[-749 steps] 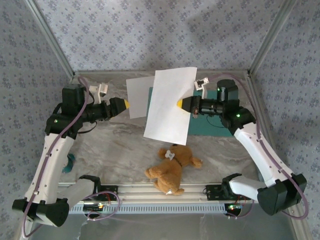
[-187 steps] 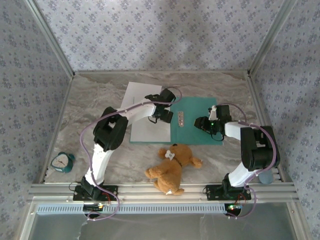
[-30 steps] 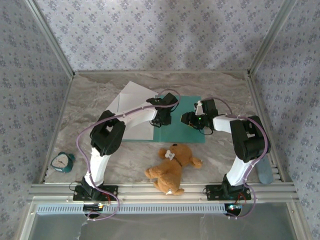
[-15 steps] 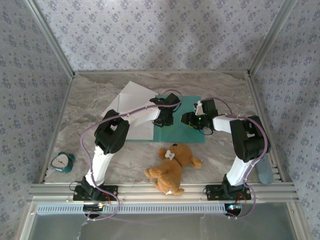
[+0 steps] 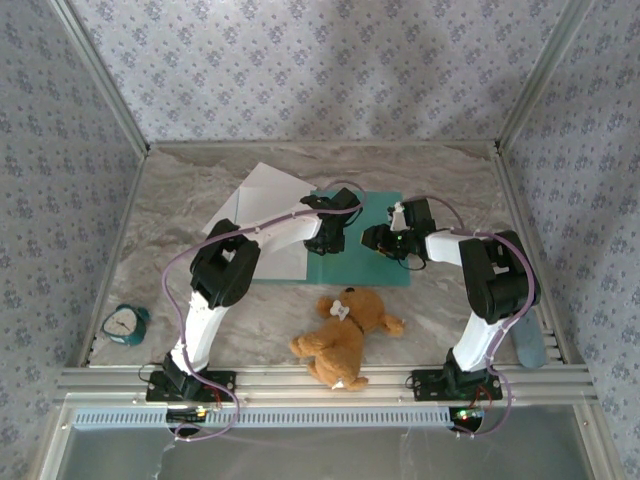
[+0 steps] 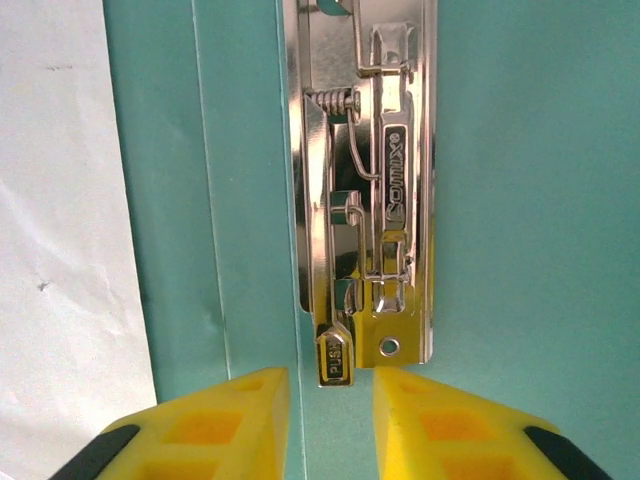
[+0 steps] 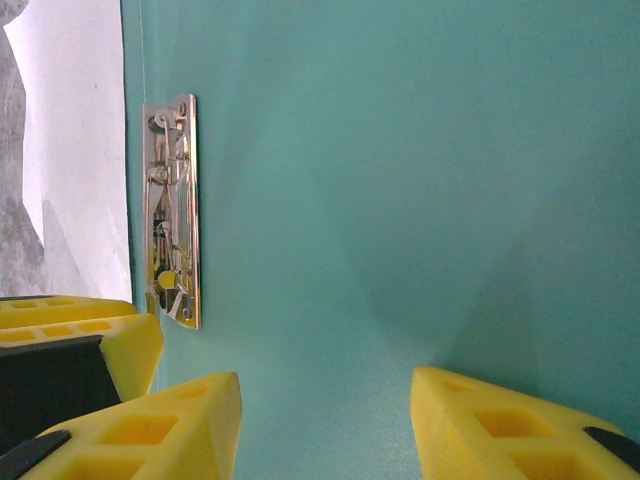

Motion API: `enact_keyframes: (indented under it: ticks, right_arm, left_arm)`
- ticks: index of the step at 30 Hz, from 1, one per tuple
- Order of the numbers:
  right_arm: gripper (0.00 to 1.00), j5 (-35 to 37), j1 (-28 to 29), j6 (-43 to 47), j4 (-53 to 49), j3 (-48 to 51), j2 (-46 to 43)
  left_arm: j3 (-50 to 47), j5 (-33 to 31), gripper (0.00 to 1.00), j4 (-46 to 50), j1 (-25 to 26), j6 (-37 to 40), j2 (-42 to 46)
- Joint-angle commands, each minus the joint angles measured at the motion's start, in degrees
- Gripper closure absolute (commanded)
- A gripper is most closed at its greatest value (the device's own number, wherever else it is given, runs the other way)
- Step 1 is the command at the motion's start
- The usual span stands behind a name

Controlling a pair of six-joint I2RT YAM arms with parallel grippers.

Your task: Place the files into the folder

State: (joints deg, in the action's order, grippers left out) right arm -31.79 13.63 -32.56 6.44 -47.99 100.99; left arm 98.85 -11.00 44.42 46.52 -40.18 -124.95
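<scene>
The teal folder lies open on the marble table, its metal clip at the inner spine. The white files lie overlapping on and beyond its left half, seen as a white sheet in the left wrist view. My left gripper hovers low over the spine, narrowly open. The clip's push tab sits just ahead of the gap at the left gripper, touching neither finger. My right gripper is open over the folder's right half, its fingers wide at the right gripper. The clip shows beside it.
A brown teddy bear lies near the front edge. A small teal alarm clock sits at the front left. A blue-grey object rests at the front right. Patterned walls and metal frame posts enclose the table.
The left arm has come down and its gripper has moved over to the spine. The right arm, folder and sheets have moved too.
</scene>
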Motion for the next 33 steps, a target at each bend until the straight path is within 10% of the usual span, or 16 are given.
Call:
enact_keyframes:
  ticks: [1, 33]
  right_arm:
    - [0.50, -0.7, -0.1, 0.2, -0.5, -0.8, 0.7]
    - [0.50, -0.8, -0.2, 0.2, -0.5, -0.4, 0.6]
  left_arm:
    - [1.7, -0.6, 0.75, 1.2, 0.3, -0.2, -0.9]
    - [2.3, 0.0, 0.72, 0.4, 0.2, -0.1, -1.2]
